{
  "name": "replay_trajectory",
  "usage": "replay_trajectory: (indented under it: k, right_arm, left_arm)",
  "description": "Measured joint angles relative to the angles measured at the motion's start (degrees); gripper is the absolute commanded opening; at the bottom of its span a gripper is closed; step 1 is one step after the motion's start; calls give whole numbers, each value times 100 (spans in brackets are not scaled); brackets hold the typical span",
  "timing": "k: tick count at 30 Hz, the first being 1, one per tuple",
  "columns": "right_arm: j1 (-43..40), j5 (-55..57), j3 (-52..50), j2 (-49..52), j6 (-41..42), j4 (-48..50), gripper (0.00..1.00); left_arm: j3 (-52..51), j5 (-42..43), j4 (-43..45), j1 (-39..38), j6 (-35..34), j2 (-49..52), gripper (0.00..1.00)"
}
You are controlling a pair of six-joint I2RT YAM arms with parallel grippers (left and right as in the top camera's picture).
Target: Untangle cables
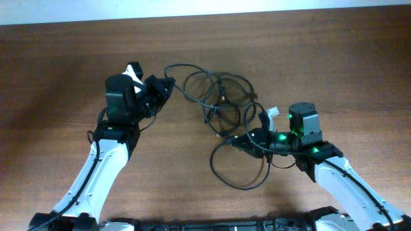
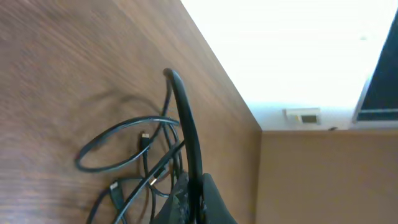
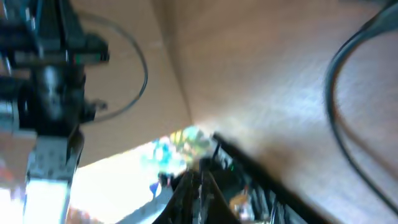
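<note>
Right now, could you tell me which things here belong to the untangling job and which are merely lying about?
Job: cables; left gripper and right gripper, both shut on the cables.
Just there: table; wall plate beyond its edge.

— Left arm?
— Stretched forward, wrist angled inward; left gripper (image 1: 168, 85) pinched tight on one of the cables (image 2: 186, 118).
— Right arm?
— Elbow bent, wrist pointing left; right gripper (image 1: 239, 142) closed; any hold unclear.

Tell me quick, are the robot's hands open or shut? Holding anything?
Left gripper: shut on the cables, pinching one strand.
Right gripper: shut, apparently pinching the cables too; its own view is blurry.
</note>
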Motion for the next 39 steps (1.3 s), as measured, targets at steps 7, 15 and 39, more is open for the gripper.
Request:
replay_trajectory:
  k: [7, 15, 39]
  right_arm:
    - [1443, -205, -4, 0, -52, 894, 25]
    - [1832, 835, -4, 0, -918, 1189, 70]
    - [105, 3010, -11, 101, -2406, 2068, 98]
  left_arm:
    - [0, -240, 4, -105, 44, 0, 0]
    - [0, 859, 55, -195, 2017, 0, 0]
    - [0, 3051, 511, -120, 4544, -1751, 0]
